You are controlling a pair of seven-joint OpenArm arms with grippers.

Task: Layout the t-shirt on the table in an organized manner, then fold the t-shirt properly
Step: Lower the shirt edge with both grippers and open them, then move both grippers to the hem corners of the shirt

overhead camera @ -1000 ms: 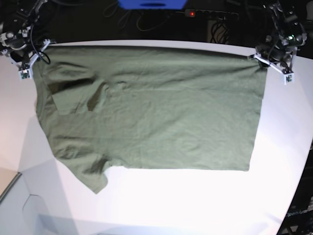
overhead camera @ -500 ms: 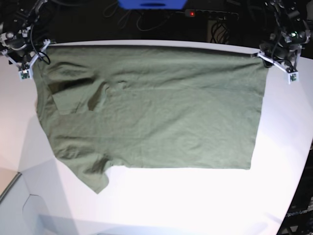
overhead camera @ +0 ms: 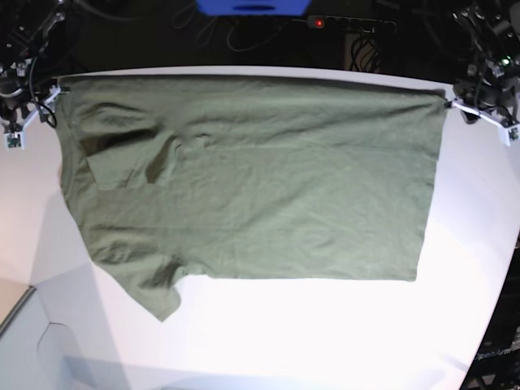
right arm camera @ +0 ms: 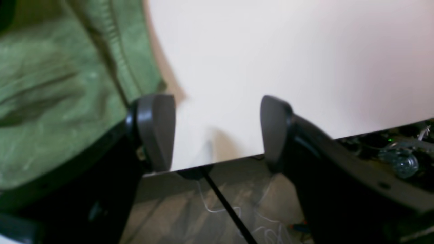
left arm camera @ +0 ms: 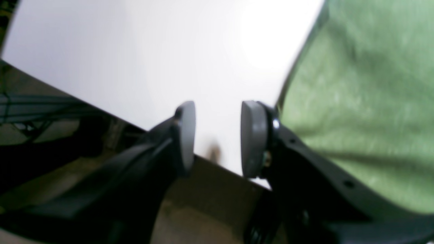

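Note:
The olive-green t-shirt [overhead camera: 252, 187] lies spread flat on the white table [overhead camera: 325, 333], hem to the right and sleeves and collar to the left. One sleeve [overhead camera: 154, 292] sticks out at the lower left, and folds bunch near the upper left. My left gripper [overhead camera: 486, 118] hovers just off the shirt's upper right corner. In the left wrist view it [left arm camera: 217, 135] is open and empty, with the cloth [left arm camera: 366, 101] beside one finger. My right gripper [overhead camera: 31, 114] stands off the upper left corner. It [right arm camera: 217, 132] is open wide over bare table, the shirt [right arm camera: 67, 84] beside it.
The table's far curved edge [overhead camera: 244, 70] runs right behind the shirt, with dark floor, cables and a power strip [overhead camera: 349, 23] beyond. A blue object [overhead camera: 252, 6] sits at the top centre. Bare white tabletop stretches in front of the shirt.
The right gripper has opened and drawn left, off the shirt's upper left corner. The left gripper has slid right, away from the upper right corner. The shirt lies still.

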